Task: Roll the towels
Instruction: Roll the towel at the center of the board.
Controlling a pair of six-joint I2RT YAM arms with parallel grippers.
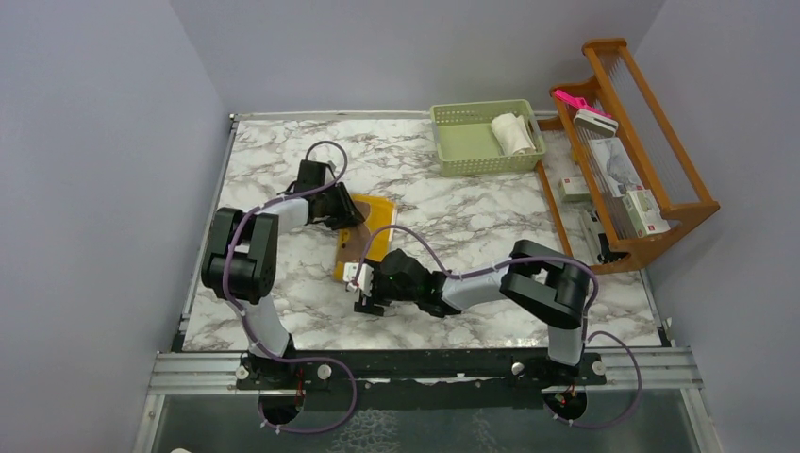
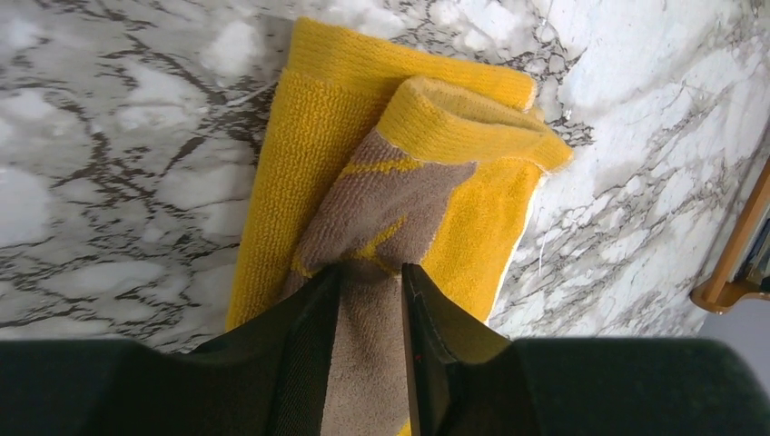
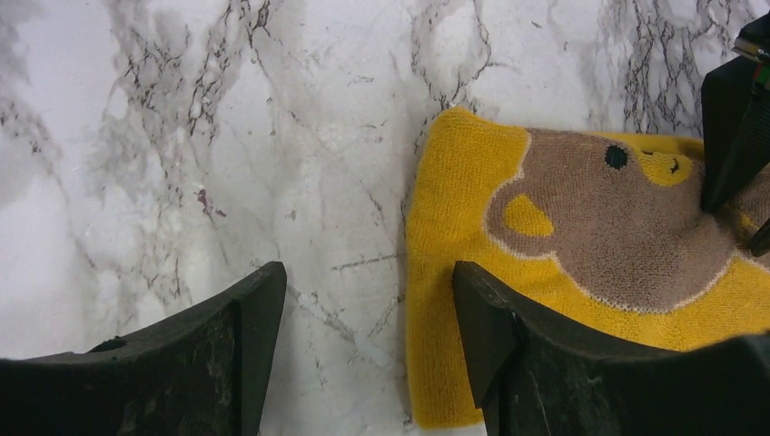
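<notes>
Cream towel: The cream towel (image 1: 512, 133) lies in the green basket (image 1: 462, 149) at the far right of the desk (image 1: 283, 170). It is bunched into what looks like a roll. This one is judged finished, though how tight it is cannot be told from the top view.

Yellow towel: The yellow towel (image 2: 318, 127) lies on the bare marble near the middle of the desk, between the two arms and well apart from the basket. The bear print faces up. Most of it is spread flat, and one end is lifted and doubled back over the flat part.

Left hand: The left hand (image 2: 370, 277) is part open over the raised brown-and-yellow fold, with its fingers not closed on the cloth.

Right hand: The right hand (image 3: 366, 282) is held with its fingers apart and nothing between them. It hangs low at the near corner of the yellow towel, one finger above the cloth edge and the other above bare marble.

Done: By this judgement, one towel of two is rolled and put away.

Left: No roll is yet formed in the yellow towel. At most a first turn is begun at the lifted end. The whole length remains to be wound up.

Overall: The task is judged to be about half done.
</notes>
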